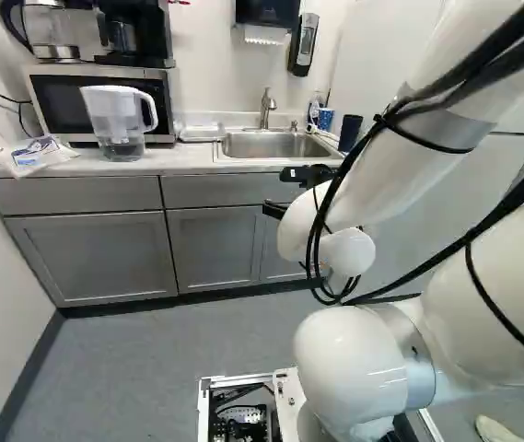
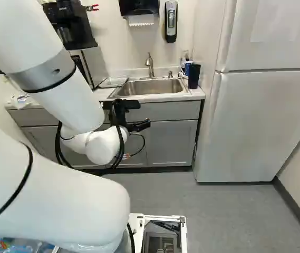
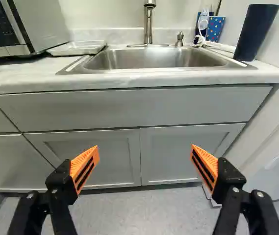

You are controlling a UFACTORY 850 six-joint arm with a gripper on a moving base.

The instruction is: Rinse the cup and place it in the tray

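Arm: glossy wht, round tube-like links w/ bulbous joints; smooth grey bands & thin blk straps. Thick blk cables run outside it, looping close beside the gripper. Gripper itself mostly blk, w/ angular fingers, jointed links & silvery screws; orange pads, wedge-shaped, ridged, w/ dark slots. Base, below the gripper: wht open frame w/ blk wiring & electronics inside.

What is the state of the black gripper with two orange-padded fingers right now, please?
Black gripper with orange pads: open, fingers wide apart, nothing held between them.
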